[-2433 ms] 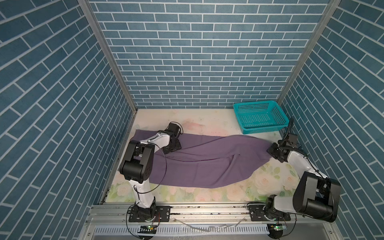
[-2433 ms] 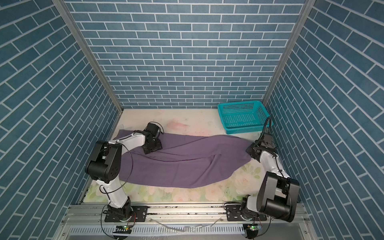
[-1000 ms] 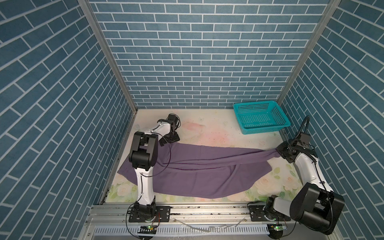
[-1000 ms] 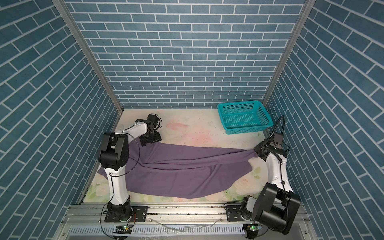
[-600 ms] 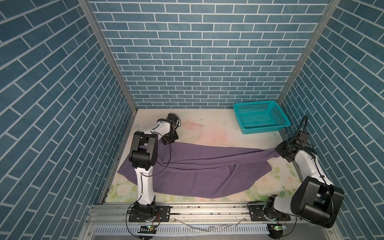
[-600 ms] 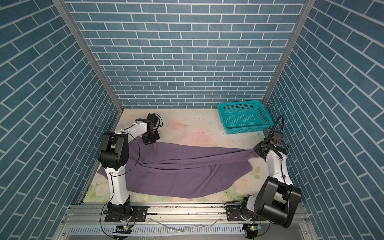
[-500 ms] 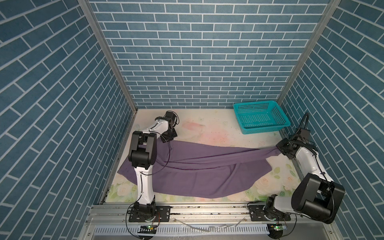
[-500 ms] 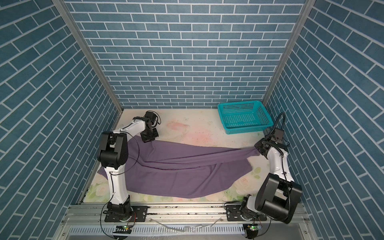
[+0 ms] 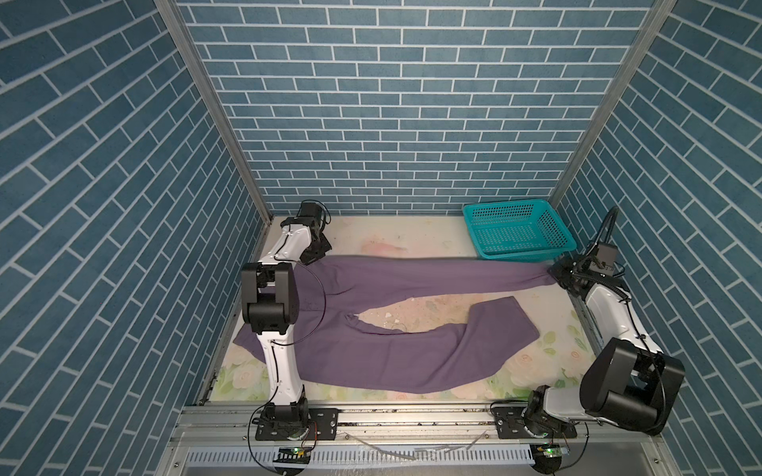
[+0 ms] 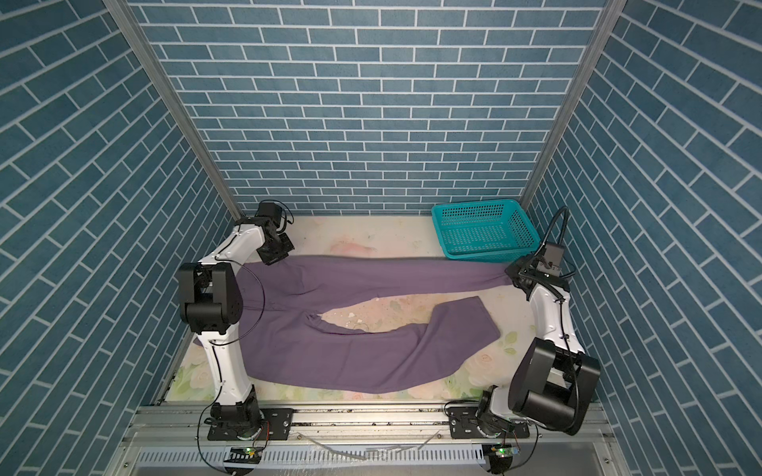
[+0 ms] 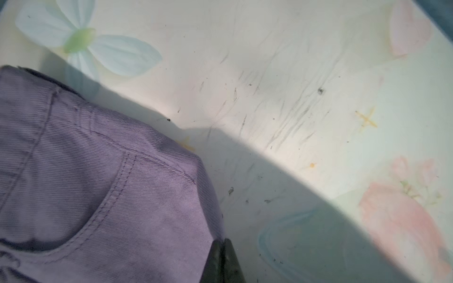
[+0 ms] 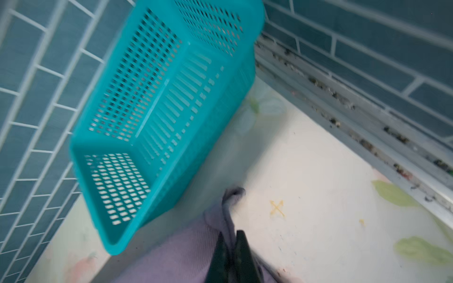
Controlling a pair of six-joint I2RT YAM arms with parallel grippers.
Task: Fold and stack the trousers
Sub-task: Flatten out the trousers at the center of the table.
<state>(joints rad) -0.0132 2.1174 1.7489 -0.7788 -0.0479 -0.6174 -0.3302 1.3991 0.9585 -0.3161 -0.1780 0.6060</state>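
- At the near edge of the table [image 9: 433, 305], the trousers [image 9: 391, 358] lie flat. The near leg curves rightward, its hem end bent toward the far side.
- Between the two legs we see a bare wedge of table. The legs are apart there and join at the crotch on the left.
- Beyond that, the far leg runs straight across the table, drawn out between both arms.
- Left gripper [image 9: 316, 254]: tips together at the waistband corner. In the left wrist view the cloth edge runs into them, so we judge it clamped on the waistband.
- Right gripper [image 9: 564, 277]: jaws closed on the far leg's hem, with cloth bunched between the tips in the right wrist view.
- Farthest, a teal basket [image 9: 523, 254] sits in the far right corner, just beside the held hem.
- Handling, our judgement: light, soft, limp woven cloth. It will sag and wrinkle wherever unsupported, and it is neither fragile nor slippery.
- Best holds are the stitched edges, meaning waistband corners and hems, pinched through both layers.
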